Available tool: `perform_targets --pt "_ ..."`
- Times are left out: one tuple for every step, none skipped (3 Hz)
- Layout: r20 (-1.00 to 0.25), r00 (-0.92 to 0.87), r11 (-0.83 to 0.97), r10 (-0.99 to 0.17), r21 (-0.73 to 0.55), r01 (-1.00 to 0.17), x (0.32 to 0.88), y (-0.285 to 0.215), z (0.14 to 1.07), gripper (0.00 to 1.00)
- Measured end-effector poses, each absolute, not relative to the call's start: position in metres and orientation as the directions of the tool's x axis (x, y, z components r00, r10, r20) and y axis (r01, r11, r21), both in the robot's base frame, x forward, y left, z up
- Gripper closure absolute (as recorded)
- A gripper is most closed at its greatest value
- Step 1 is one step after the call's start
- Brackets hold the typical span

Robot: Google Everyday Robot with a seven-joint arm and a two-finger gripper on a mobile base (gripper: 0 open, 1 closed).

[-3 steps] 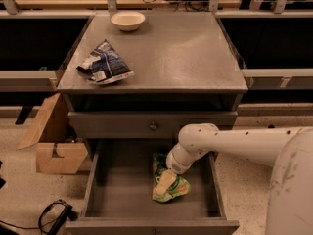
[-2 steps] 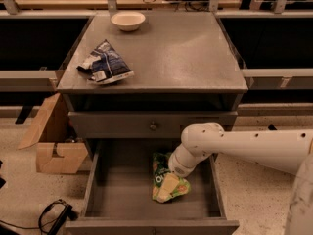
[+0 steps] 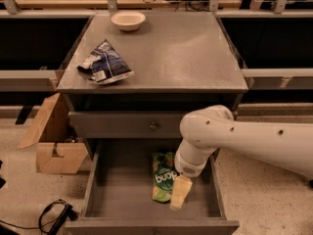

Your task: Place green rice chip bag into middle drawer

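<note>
The green rice chip bag (image 3: 162, 178) lies flat on the floor of the open middle drawer (image 3: 117, 190), right of its centre, with its white lettering facing up. My gripper (image 3: 180, 194) hangs from the white arm (image 3: 205, 136) down into the drawer. It sits at the bag's lower right edge and covers that corner. The arm's wrist hides the bag's upper right part.
A dark blue-and-white snack bag (image 3: 104, 62) and a white bowl (image 3: 128, 20) sit on the cabinet top (image 3: 186, 53). The shut upper drawer front has a small knob (image 3: 153, 127). A cardboard box (image 3: 54, 141) stands left of the cabinet. Black cables (image 3: 56, 214) lie on the floor.
The gripper has shifted slightly right and off the top of the green bag. More of the bag's face now shows. The bag stays on the drawer floor.
</note>
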State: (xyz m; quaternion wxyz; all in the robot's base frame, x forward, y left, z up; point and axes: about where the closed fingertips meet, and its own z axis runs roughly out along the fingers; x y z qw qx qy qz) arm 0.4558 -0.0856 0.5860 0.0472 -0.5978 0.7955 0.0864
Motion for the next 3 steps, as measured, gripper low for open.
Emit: perform_targets --pt "-0.101 -0.244 0.248 -0.964 -0.024 -0.969 0.465 -0.095 0.68 0.0" --pt "-0.077 -0.318 0.326 -0.945 -0.144 -0.934 0.472 -0.118 0.795 0.0" --pt "-0.1 -0.509 0.518 -0.855 -0.196 -0.833 0.487 -0.166 0.851 0.0"
